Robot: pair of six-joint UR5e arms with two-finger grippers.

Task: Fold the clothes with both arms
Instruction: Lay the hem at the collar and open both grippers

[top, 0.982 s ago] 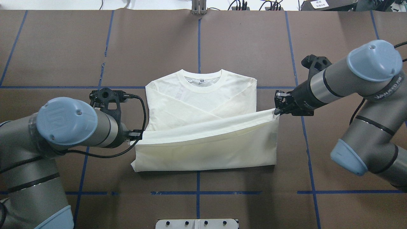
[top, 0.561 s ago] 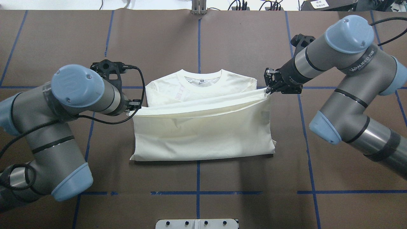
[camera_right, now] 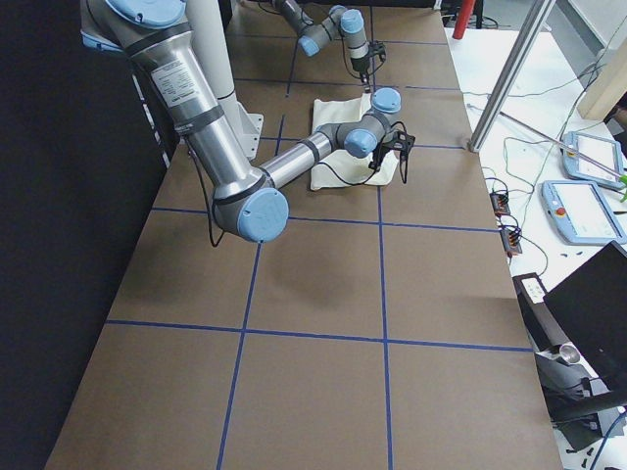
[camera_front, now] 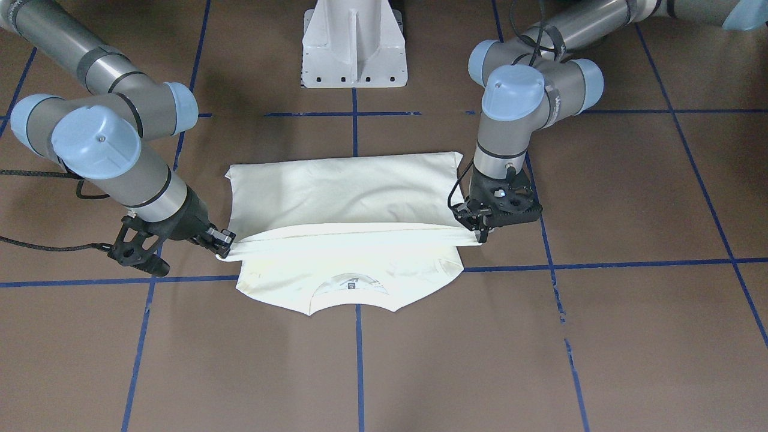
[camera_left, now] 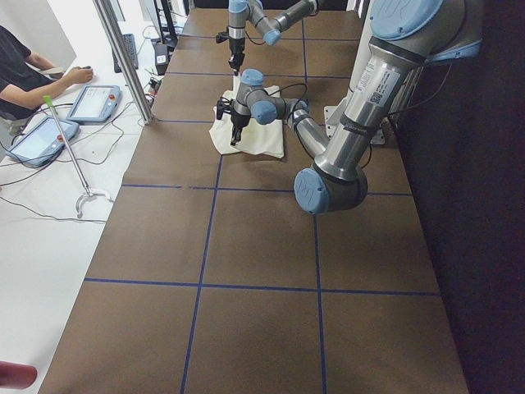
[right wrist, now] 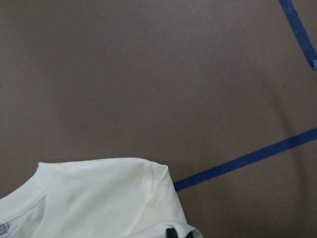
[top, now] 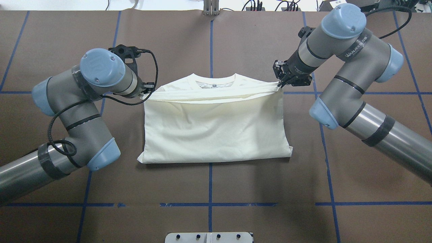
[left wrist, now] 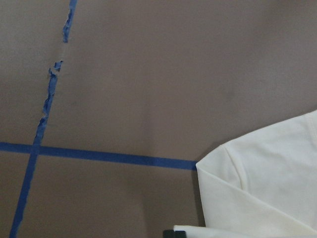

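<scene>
Shirt (top: 216,131) is being folded over: left tool (top: 151,91) and right tool (top: 279,85) are each pinching a hem corner. I'd be lowering both evenly, taut, near the collar (top: 216,80).

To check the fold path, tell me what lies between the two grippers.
Only the T-shirt, its lifted hem stretched from the left gripper to the right gripper; the overhead view shows it.
</scene>
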